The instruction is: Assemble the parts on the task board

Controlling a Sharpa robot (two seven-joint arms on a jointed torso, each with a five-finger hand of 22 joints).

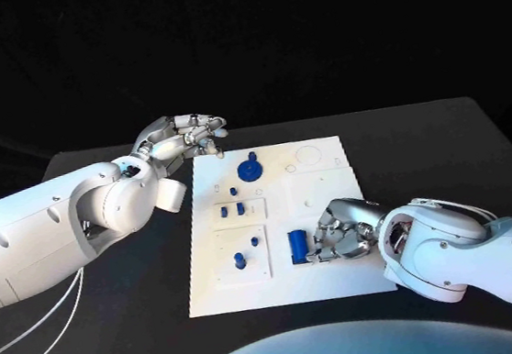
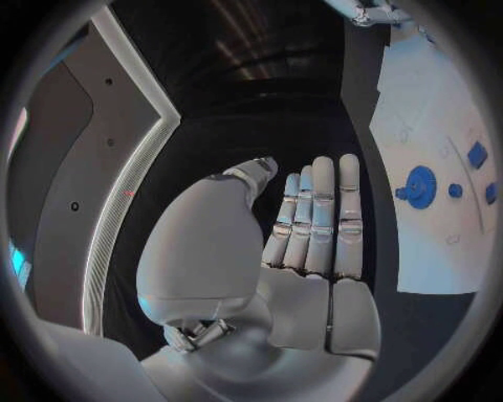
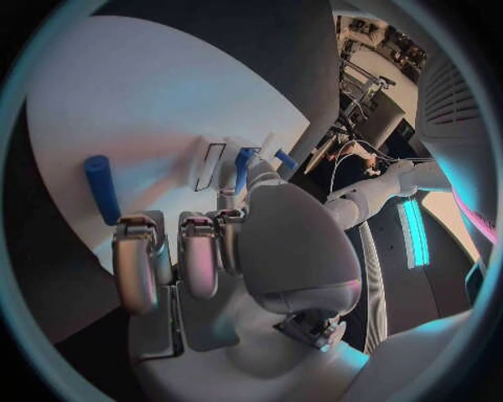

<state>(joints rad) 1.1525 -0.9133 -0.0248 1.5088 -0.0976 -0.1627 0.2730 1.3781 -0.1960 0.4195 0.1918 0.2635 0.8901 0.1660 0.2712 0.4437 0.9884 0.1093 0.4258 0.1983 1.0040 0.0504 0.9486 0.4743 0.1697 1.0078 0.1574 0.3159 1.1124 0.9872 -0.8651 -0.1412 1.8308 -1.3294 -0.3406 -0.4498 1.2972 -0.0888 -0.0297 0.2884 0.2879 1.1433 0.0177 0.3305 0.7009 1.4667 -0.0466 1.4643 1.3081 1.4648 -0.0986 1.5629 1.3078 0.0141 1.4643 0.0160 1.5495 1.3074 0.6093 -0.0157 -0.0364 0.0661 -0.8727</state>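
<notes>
The white task board (image 1: 286,269) lies mid-table. A blue cylinder (image 1: 298,244) lies flat on its near half, also seen as the blue cylinder (image 3: 101,188). My right hand (image 1: 343,229) hovers over the board just right of it, fingers (image 3: 137,260) curled down with nothing in them. Two blue pegs (image 1: 240,259) stand in the near-left inset plate. A blue gear (image 1: 248,171) sits at the far end, with small blue blocks (image 1: 225,210) below it. My left hand (image 1: 182,137) hovers off the board's far-left corner, its fingers (image 2: 319,218) straight and empty, the gear (image 2: 420,186) beside it.
The black table (image 1: 426,147) stretches bare to the right of the board and along its left side. White cables (image 1: 41,326) hang under my left arm at the table's left edge.
</notes>
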